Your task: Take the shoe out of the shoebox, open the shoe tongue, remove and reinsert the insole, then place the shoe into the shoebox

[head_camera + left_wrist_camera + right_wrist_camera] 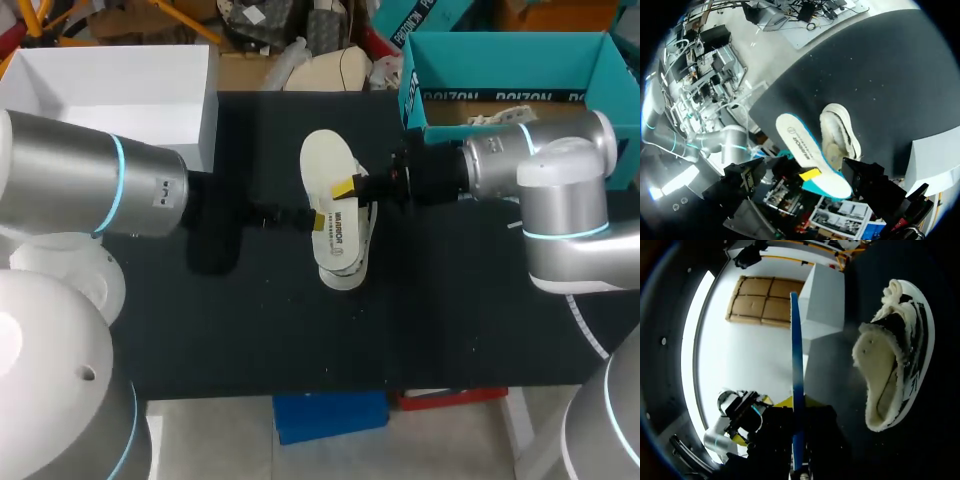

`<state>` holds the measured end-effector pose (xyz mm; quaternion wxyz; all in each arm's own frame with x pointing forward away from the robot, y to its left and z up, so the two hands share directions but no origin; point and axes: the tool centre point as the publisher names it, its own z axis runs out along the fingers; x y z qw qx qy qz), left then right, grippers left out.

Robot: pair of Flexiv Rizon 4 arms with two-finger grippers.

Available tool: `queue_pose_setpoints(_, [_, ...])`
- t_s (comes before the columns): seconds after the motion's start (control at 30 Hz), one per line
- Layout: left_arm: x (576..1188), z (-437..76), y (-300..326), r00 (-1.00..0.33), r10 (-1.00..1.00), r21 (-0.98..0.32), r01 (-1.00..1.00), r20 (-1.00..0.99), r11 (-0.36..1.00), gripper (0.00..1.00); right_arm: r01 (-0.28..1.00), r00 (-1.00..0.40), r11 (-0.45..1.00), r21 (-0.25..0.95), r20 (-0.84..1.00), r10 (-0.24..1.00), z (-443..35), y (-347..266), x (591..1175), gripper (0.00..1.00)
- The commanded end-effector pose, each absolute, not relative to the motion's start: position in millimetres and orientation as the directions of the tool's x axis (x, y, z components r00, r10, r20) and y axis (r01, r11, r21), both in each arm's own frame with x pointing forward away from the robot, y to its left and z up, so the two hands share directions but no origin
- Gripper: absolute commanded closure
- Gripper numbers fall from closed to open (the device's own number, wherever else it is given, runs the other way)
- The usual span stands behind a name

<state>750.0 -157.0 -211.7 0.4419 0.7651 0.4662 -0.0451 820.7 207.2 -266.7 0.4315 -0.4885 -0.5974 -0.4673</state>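
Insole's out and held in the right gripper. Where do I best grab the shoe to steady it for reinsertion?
Take the shoe by its heel collar, with one finger inside the opening and one outside the heel. It stands upright on the mat, and its fleecy opening gapes toward the held insole. Coming in from that open side probably works best.

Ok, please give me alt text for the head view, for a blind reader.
The right claw holds a white insole over a shoe on the black table, with the left arm close opposite. Behind stand a white box and a teal shoebox.
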Motion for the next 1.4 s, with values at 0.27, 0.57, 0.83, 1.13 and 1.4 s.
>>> queue_pose_setpoints(0.27, [762.8, -205.3, -182.4, 0.055, 0.988, 0.259, 0.961, 0.146, -0.092, 0.00, 0.987, -0.149, 0.086, 0.136, 0.971, 0.184, -266.5, 208.1, 820.6, 1.00])
queue_pose_setpoints(0.57, [755.0, -198.5, -182.0, -0.004, 0.984, 0.198, 0.980, 0.181, -0.033, 0.00, 0.987, -0.149, 0.086, 0.136, 0.971, 0.184, -266.5, 208.1, 820.6, 1.00])
queue_pose_setpoints(0.83, [744.0, -196.2, -187.0, -0.009, 0.976, 0.189, 0.981, 0.218, -0.034, 0.00, 0.987, -0.149, 0.086, 0.136, 0.971, 0.184, -266.5, 208.1, 820.6, 1.00])
queue_pose_setpoints(1.13, [735.5, -197.5, -184.7, -0.019, 0.977, 0.184, 0.983, 0.214, -0.021, 0.00, 0.987, -0.149, 0.086, 0.136, 0.971, 0.184, -266.5, 208.1, 820.6, 1.00])
queue_pose_setpoints(1.4, [735.9, -204.6, -182.2, -0.035, 0.985, 0.177, 0.984, 0.171, 0.005, 0.00, 0.987, -0.149, 0.086, 0.136, 0.971, 0.184, -266.5, 208.1, 820.6, 1.00])
